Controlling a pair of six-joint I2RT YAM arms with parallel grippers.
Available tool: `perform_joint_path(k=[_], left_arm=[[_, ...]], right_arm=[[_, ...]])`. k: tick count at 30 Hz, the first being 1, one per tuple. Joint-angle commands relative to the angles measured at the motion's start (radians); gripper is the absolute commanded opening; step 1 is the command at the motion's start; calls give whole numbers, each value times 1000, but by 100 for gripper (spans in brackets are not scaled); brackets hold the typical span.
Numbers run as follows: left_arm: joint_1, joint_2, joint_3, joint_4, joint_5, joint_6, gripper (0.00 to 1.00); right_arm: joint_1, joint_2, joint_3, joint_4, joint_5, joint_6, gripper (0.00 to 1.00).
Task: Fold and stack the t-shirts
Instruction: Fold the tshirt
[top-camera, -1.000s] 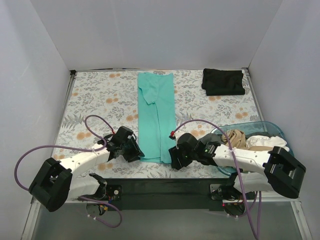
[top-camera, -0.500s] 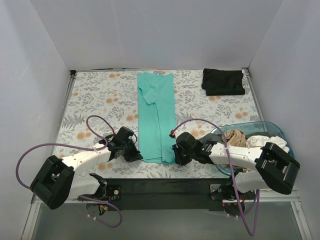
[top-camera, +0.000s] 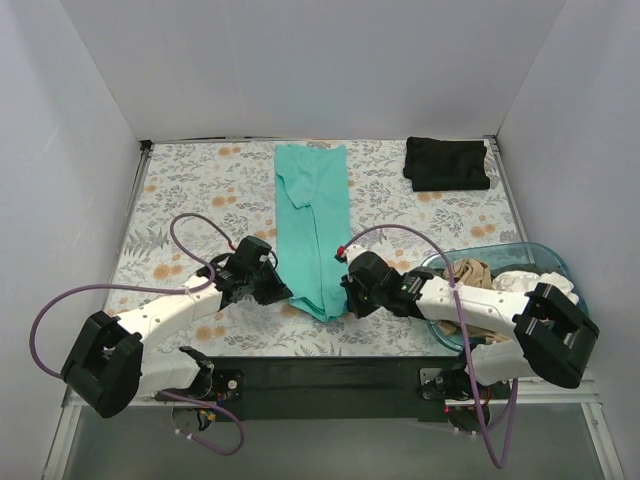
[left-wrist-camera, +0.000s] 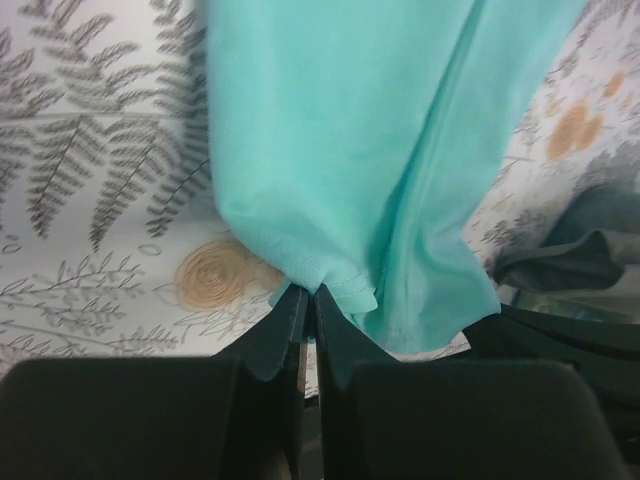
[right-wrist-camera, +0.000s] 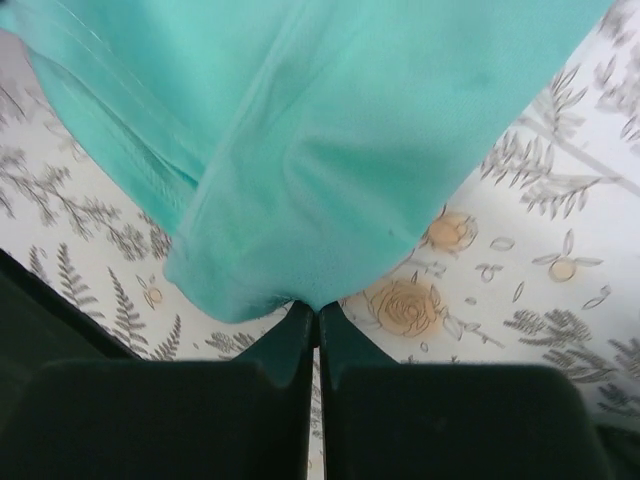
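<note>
A bright teal t-shirt (top-camera: 312, 225), folded into a long narrow strip, runs from the back of the table toward me. My left gripper (top-camera: 283, 295) is shut on its near left corner (left-wrist-camera: 330, 280). At the near right corner (right-wrist-camera: 300, 290) my right gripper (top-camera: 345, 297) is shut on the hem. Both corners are lifted a little off the cloth, and the near hem sags between them. A folded black t-shirt (top-camera: 446, 163) lies at the back right. Tan (top-camera: 472, 275) and white (top-camera: 520, 284) t-shirts are heaped in the basket.
The translucent blue plastic basket (top-camera: 553, 258) stands at the near right, close behind my right arm. A floral tablecloth (top-camera: 200, 200) covers the table. White walls close in the back and both sides. A black bar (top-camera: 320, 375) runs along the near edge.
Both grippers closed on the teal shirt's near corners and drew them up and slightly away from me. The near hem now sits farther from the table's front edge.
</note>
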Motion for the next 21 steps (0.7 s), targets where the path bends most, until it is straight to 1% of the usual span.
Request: perform_joint_path(k=[1, 4, 10, 11, 16, 21], left_arm=[[-2, 30, 101, 18, -73, 6, 0], [14, 80, 176, 1, -131, 13, 0], [76, 188, 302, 6, -139, 50, 0], [93, 200, 337, 7, -140, 55, 0], [174, 284, 428, 19, -110, 84, 0], [223, 372, 511, 44, -86, 114, 0]], right_arm=[[-44, 17, 116, -8, 34, -50, 1], [-80, 35, 187, -29, 39, -84, 1], [-149, 92, 302, -36, 29, -163, 1], [-165, 116, 342, -37, 25, -173, 1], [-210, 195, 469, -48, 6, -234, 1], [-268, 290, 599, -65, -4, -271, 1]])
